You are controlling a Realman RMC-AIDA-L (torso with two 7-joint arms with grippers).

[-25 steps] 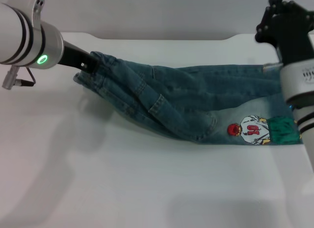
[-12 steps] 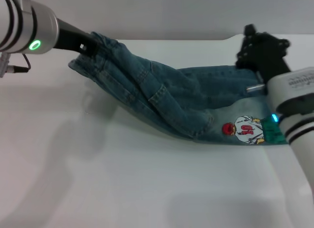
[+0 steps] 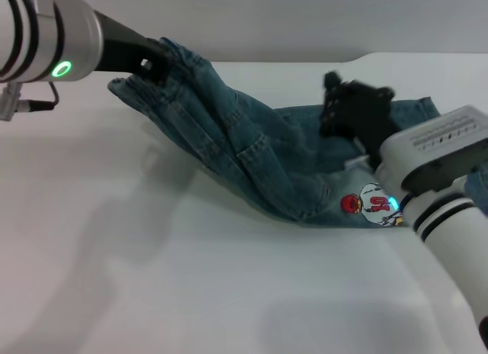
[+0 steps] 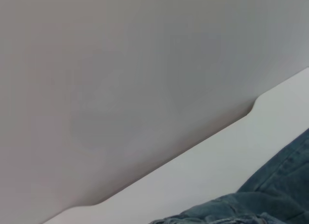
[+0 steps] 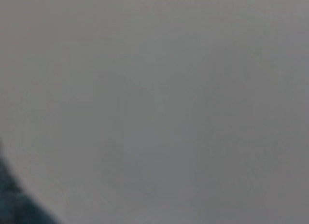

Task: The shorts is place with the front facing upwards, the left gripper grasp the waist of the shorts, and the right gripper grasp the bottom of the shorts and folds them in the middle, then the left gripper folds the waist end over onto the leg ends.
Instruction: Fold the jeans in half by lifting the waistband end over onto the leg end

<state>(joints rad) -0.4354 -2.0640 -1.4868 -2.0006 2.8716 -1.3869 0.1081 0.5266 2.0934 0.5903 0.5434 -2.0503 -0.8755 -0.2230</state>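
The shorts [image 3: 252, 159] lie folded lengthwise on the white worktop [image 3: 191, 293], the waist [image 3: 164, 72] lifted clear of the surface at the far left and the fabric sloping down toward the flat leg section on the right. The left gripper [image 3: 152, 62] is clenched on the waist, holding it raised. The right gripper [image 3: 347, 110] hovers over the leg fabric near the middle; cannot tell whether it is clenched or released. The cartoon print [image 3: 370, 203] faces up beside the right arm. The left wrist view shows denim at the worktop's far edge.
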